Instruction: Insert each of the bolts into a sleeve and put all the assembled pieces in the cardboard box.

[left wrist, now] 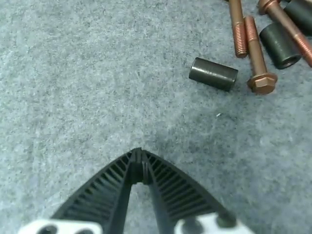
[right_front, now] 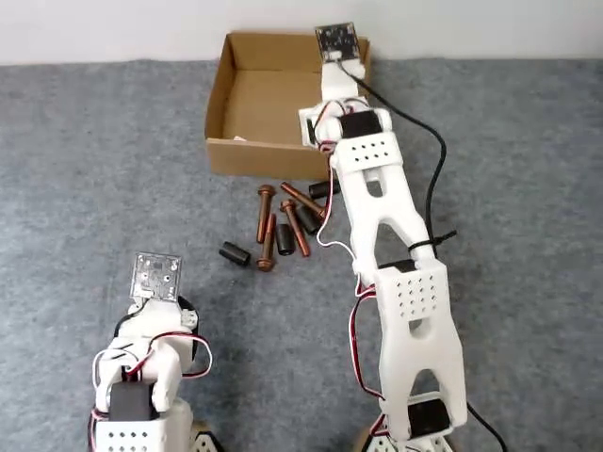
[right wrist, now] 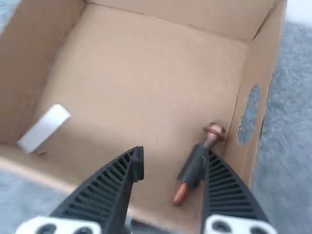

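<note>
Already one assembled piece point(right wrist: 194, 165), a copper bolt pushed through a dark sleeve, lies flat on the floor of the cardboard box point(right_front: 264, 158), close against its right wall. It looks to be the sole finished item. A white scrap point(right wrist: 44, 127) at the box's left side is no part of the job.

Most of the work is left, I judge. On the grey carpet point(right_front: 94, 188), just near of the box, lie the loose bolts point(right_front: 267, 231), four as far as I can count, mixed with several empty sleeves point(right_front: 284, 233). One lone sleeve point(left wrist: 213, 74) lies a little to the left of the heap. Each bolt has yet to get a sleeve and go in the box.

The right gripper point(right wrist: 173, 156) hangs over the box's near right corner, above the assembled piece, its jaws spread apart and holding nothing. One finger overlaps the piece in the right wrist view, but whether it touches cannot be told. The right arm point(right_front: 386, 217) is stretched long from the near edge out to the box, passing just right of the heap.

The left arm point(right_front: 141, 377) is folded back at the near left, well apart from the parts. Its left gripper point(left wrist: 139, 161) points down at the carpet with the fingers pressed together on nothing, the lone sleeve lying beyond its tip.
</note>
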You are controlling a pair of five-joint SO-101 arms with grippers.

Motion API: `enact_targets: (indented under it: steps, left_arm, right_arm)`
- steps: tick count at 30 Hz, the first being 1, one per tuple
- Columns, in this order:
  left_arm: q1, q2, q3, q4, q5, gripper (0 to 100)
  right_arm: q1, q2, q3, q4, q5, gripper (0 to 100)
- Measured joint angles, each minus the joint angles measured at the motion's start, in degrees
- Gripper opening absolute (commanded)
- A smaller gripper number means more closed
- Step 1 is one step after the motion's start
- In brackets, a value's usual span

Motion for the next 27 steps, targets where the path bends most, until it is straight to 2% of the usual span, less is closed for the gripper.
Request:
enact_targets:
  steps: [16, 21, 23, 27]
  left_arm:
    - [0.0, 0.0, 0.0, 0.0, 0.0, 0]
    - [0.0, 0.0, 0.0, 0.0, 0.0, 0]
    - [0.0, 0.0, 0.0, 0.0, 0.0, 0]
    - [0.0, 0.0, 0.0, 0.0, 0.0, 0]
  right_arm:
    - [-3.8, -0.7, -14.2, 31.0, 0.0, 18.6]
    - [-4.6, -0.7, -14.2, 35.7, 0.2, 18.6]
    - [-4.3, -0.7, -13.1, 35.7, 1.9, 18.6]
    - [-4.6, -0.7, -8.0, 35.7, 10.0, 18.6]
